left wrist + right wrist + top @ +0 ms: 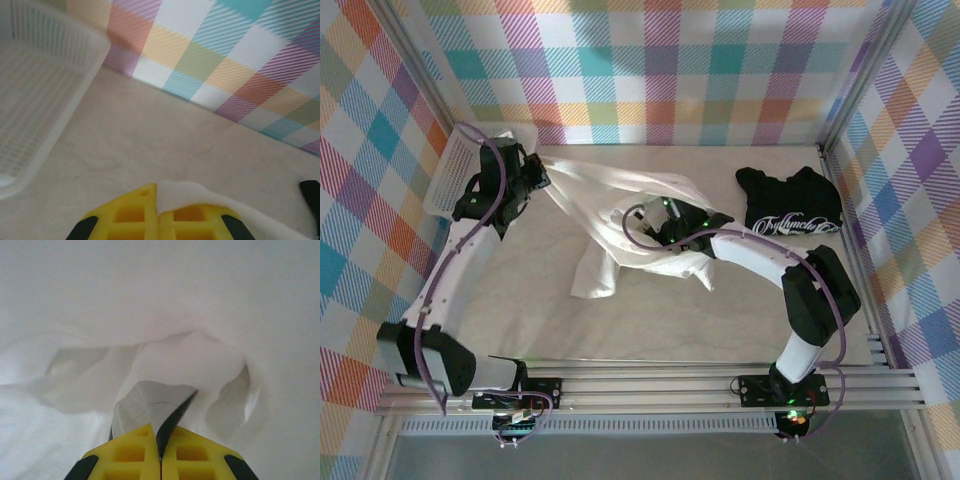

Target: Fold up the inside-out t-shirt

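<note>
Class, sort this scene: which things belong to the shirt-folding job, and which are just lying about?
In the job: plain white soft-fabric t-shirt; left gripper and right gripper, both clamped on it.
Lying about: black t-shirt with white script lettering; white plastic mesh basket.

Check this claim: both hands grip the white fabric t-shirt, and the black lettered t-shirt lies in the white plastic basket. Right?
No: the black lettered t-shirt lies on the table at far right, outside the white plastic basket, as the top view shows. The left hand and right hand grip the white fabric t-shirt.
</note>
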{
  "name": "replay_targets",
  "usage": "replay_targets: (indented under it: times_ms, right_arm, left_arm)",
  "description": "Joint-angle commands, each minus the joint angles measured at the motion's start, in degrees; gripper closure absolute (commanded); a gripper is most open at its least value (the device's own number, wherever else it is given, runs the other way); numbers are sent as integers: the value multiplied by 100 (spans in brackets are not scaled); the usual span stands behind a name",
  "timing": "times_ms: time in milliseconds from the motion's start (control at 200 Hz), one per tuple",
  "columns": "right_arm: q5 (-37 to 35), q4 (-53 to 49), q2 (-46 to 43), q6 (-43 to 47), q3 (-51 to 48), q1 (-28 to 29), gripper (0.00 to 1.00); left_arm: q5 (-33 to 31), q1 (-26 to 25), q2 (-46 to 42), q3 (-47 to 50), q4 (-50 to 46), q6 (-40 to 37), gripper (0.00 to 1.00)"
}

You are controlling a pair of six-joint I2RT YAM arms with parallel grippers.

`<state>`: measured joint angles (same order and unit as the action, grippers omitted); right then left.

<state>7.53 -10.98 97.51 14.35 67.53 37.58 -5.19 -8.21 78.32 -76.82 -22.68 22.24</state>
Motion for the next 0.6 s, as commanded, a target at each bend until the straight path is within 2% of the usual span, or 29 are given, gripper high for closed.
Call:
replay_targets:
  times_ms: [0, 100, 295, 415, 500, 595]
  right_arm:
    - [181, 47, 27, 271, -125, -23, 100]
    - [-195, -143, 211, 439, 31, 69, 100]
    - [54, 432, -48, 204, 129, 73, 100]
    - [865, 926, -216, 32, 397, 65, 100]
    - [1643, 1170, -110, -172, 702, 73, 100]
    - [2111, 1393, 35, -343, 938, 91, 100]
  left_arm:
    - [499, 292, 146, 77, 414, 514, 100]
    - [546, 384, 270, 71, 483, 549, 100]
    - [707, 390, 462, 172, 556, 503, 100]
    - [888, 138, 603, 312, 842, 363, 100]
    - [878, -229, 851, 64, 724, 63, 100]
    - [1099, -408, 1139, -255, 425, -49, 100]
